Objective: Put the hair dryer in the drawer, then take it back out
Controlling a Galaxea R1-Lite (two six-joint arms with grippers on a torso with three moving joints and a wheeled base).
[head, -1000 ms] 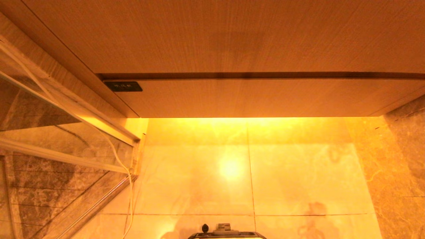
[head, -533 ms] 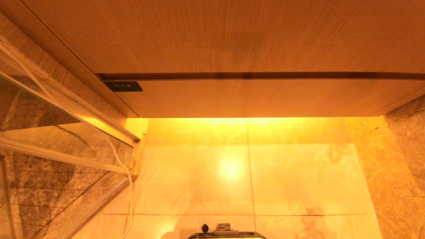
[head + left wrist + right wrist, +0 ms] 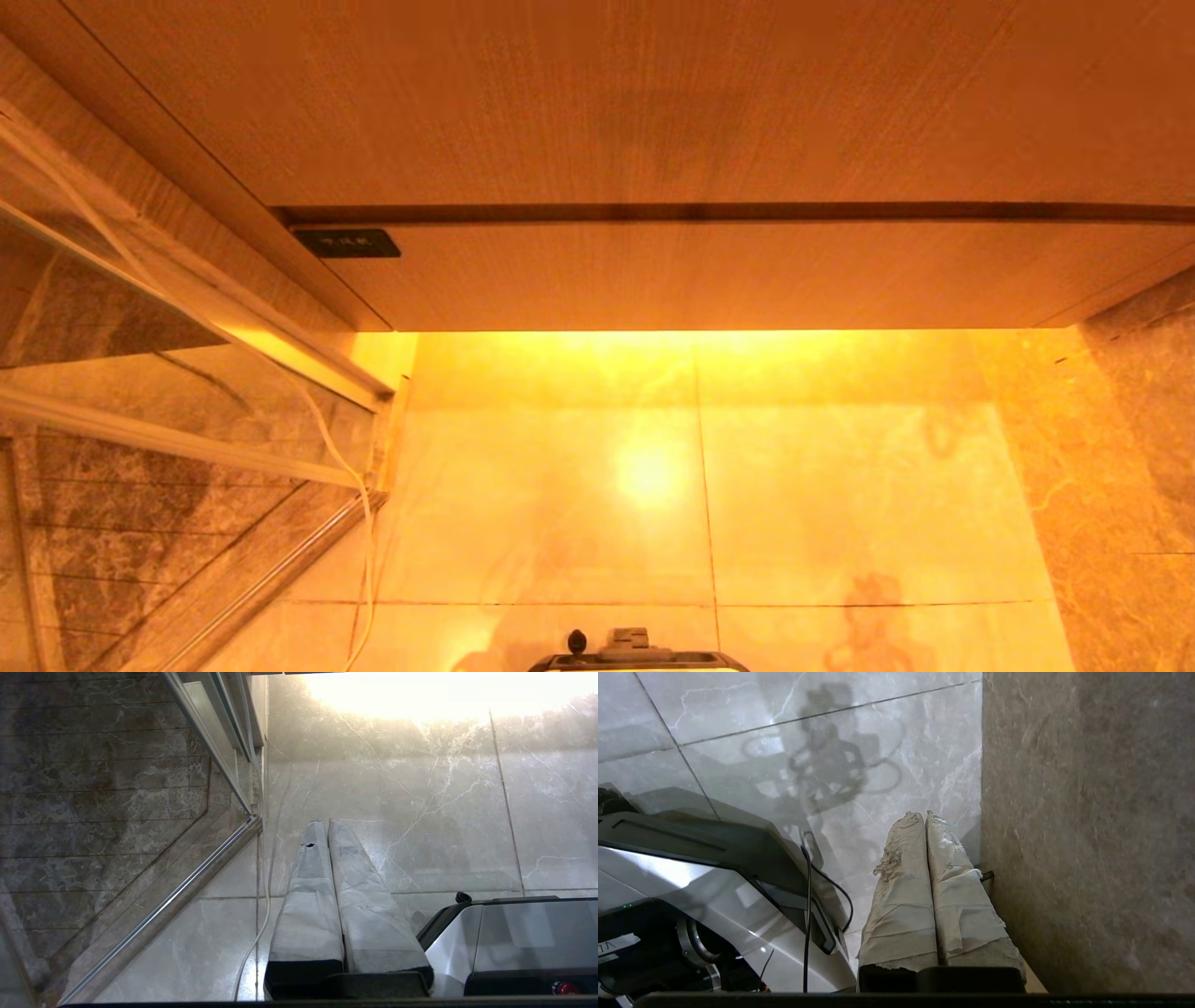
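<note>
The drawer (image 3: 709, 275) is pushed in flush, its light wood front carrying a small dark label (image 3: 347, 244) at its left end. The hair dryer is out of view. Neither arm shows in the head view. My left gripper (image 3: 325, 822) hangs low over the floor tiles beside the robot base, its taped fingers pressed together and empty. My right gripper (image 3: 923, 814) is also shut and empty, low over the tiles and close to a brown stone wall (image 3: 1087, 835).
A plain wood panel (image 3: 653, 103) sits above the drawer. A glass shower partition (image 3: 140, 392) with a metal rail stands at the left, with a white cable (image 3: 359, 523) hanging by it. A stone wall (image 3: 1139, 420) bounds the right. The robot base (image 3: 639, 661) is at the bottom.
The drawer stays shut and the head view has not shifted. Only a faint reflection on the lower right floor tile has moved slightly.
</note>
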